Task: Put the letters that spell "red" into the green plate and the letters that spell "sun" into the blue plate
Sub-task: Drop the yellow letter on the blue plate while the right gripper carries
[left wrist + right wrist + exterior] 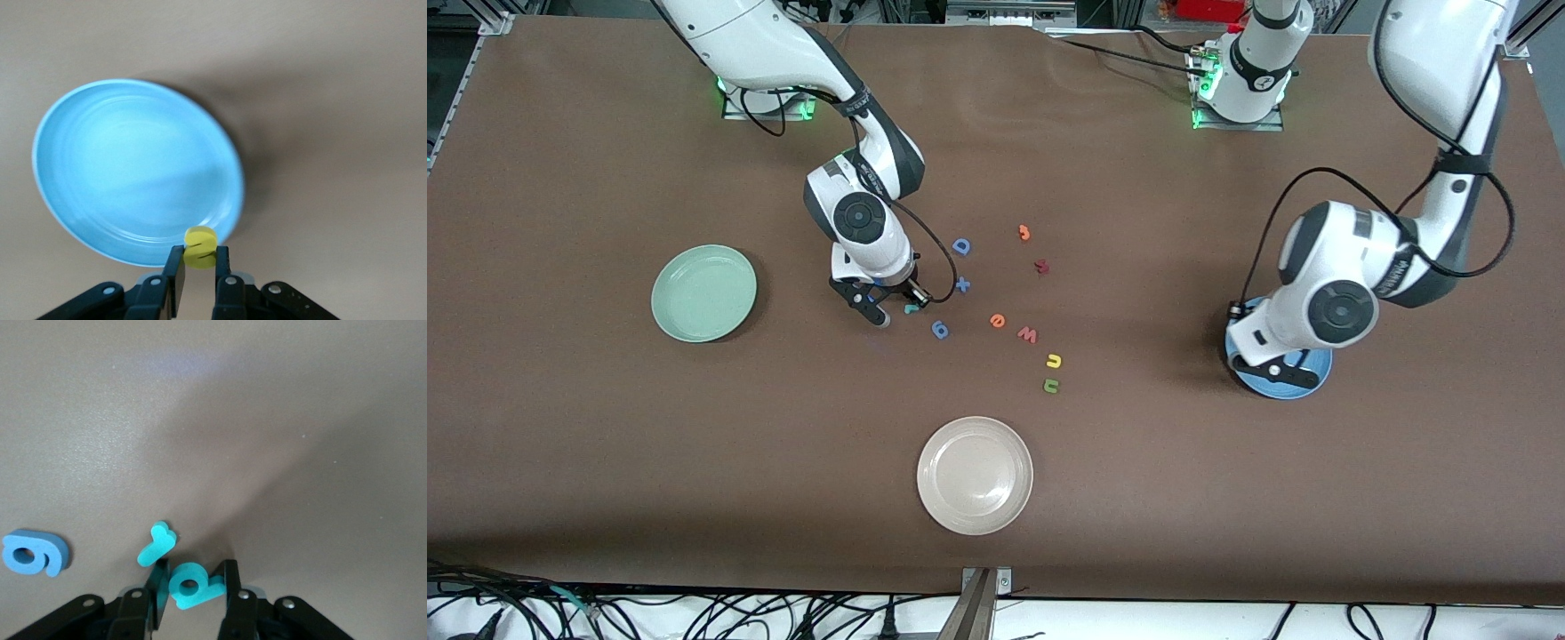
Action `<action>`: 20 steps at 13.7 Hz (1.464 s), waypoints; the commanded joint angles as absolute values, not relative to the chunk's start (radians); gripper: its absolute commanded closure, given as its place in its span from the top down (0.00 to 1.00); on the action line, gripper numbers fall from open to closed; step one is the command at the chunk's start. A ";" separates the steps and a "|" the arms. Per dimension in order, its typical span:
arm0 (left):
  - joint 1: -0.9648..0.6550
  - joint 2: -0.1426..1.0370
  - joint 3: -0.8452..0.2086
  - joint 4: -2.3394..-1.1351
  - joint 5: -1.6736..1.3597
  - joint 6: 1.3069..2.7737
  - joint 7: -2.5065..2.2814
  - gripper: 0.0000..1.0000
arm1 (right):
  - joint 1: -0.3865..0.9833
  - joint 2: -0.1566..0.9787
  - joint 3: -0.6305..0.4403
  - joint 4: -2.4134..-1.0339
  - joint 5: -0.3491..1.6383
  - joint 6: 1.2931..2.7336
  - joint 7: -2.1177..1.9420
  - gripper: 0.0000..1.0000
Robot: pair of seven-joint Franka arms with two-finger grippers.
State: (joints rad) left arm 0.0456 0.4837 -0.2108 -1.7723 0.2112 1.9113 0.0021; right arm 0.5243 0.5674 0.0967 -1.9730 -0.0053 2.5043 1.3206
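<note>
My right gripper (193, 571) is low over the table among the letters, shut on the teal "d" (193, 585), which lies flat between its fingers. The teal "r" (155, 545) lies just outside one finger. The orange "e" (998, 320) lies nearer my right gripper, with the yellow arch (1054, 360) and green arch (1052, 385) past it. The green plate (703, 293) holds nothing. My left gripper (200, 253) hangs over the rim of the blue plate (137, 170), shut on the yellow "s" (200, 247).
A blue "9" (940, 330) lies close to my right gripper. A blue "D" (961, 246), blue "x" (962, 284), orange letter (1024, 233), dark red "s" (1040, 266) and red "w" (1028, 334) are scattered around. A cream plate (975, 475) sits nearest the front camera.
</note>
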 commanded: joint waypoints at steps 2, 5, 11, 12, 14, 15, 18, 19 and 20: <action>0.110 0.551 -0.227 -1.785 0.287 2.026 0.058 0.00 | 0.526 0.568 0.098 -1.976 0.005 2.511 1.333 0.12; 0.110 0.546 -0.227 -1.787 0.299 2.031 0.057 0.99 | 0.523 0.531 0.098 -1.974 0.006 2.499 1.327 0.12; 0.078 0.495 -0.285 -1.781 0.284 1.967 -0.009 1.00 | 0.489 0.370 0.055 -1.939 0.012 2.231 1.229 0.13; 0.072 0.499 -0.314 -1.779 0.281 1.967 -0.085 1.00 | 0.477 0.338 0.039 -1.931 0.032 2.167 1.174 0.13; 0.046 0.511 -0.380 -1.769 0.279 1.973 -0.257 1.00 | 0.472 0.258 -0.033 -1.930 0.108 2.045 1.009 0.13; 0.020 0.523 -0.399 -1.757 0.281 1.979 -0.335 1.00 | 0.472 0.220 -0.081 -1.930 0.139 1.981 0.909 0.13; -0.080 0.555 -0.400 -1.715 0.293 2.119 -0.402 1.00 | 0.472 0.146 -0.228 -1.930 0.146 1.835 0.674 0.13; -0.086 0.566 -0.400 -1.715 0.298 2.191 -0.402 1.00 | 0.472 0.141 -0.277 -1.930 0.144 1.809 0.599 0.13; -0.097 0.583 -0.400 -1.713 0.304 2.247 -0.397 1.00 | 0.472 0.138 -0.331 -1.931 0.144 1.793 0.501 0.13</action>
State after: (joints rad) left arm -0.0907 0.5344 -0.4049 -1.7505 0.2706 2.1689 -0.3909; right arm 0.4685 0.1572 -0.2605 -1.9112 0.1205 1.8240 0.6444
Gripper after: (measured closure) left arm 0.000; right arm 0.630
